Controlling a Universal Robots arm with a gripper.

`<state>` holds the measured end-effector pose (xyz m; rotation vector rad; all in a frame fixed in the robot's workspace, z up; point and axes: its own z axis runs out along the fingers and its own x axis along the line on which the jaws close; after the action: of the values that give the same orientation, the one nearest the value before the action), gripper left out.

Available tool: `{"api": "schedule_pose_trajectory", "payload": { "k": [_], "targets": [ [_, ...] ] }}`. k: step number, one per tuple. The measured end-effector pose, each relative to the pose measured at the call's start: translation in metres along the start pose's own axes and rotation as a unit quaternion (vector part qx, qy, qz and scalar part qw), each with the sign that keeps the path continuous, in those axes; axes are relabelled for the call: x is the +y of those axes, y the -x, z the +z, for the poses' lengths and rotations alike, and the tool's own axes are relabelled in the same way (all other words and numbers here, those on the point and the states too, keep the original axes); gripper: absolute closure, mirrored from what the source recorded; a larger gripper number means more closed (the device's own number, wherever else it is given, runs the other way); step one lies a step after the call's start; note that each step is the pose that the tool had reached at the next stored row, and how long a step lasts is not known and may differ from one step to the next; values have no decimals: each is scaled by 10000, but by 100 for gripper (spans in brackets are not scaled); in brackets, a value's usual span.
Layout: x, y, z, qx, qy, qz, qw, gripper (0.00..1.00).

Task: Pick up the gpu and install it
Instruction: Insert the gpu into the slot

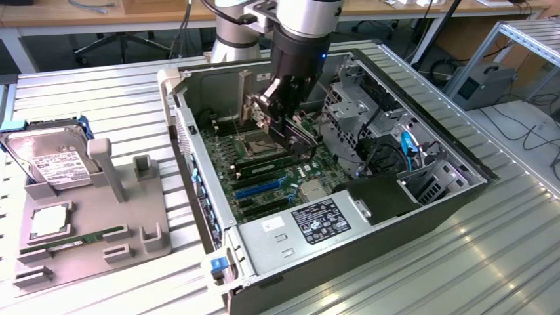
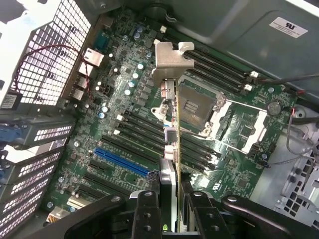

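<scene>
Install step in hand: graphics card [image 2: 171,144] held inside the computer case [image 1: 437,203], not yet seated.
My jaws are half closed, clamped on the card. It hangs edge-on over the motherboard [image 2: 124,129], beside the processor socket [image 2: 197,107]. I judge seating it calls for squaring its edge over a slot, then a straight press.

Silver arm [image 1: 306,16] with black wrist housing [image 1: 298,59], black bolted fingers [image 2: 146,215].
</scene>
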<state>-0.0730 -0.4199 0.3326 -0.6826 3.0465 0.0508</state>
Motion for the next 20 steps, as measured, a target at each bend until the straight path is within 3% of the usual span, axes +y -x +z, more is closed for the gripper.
{"api": "schedule_pose_trajectory", "payload": {
  "k": [20],
  "targets": [
    [0,0,0,14,13,-502,9987,73]
  ]
}}
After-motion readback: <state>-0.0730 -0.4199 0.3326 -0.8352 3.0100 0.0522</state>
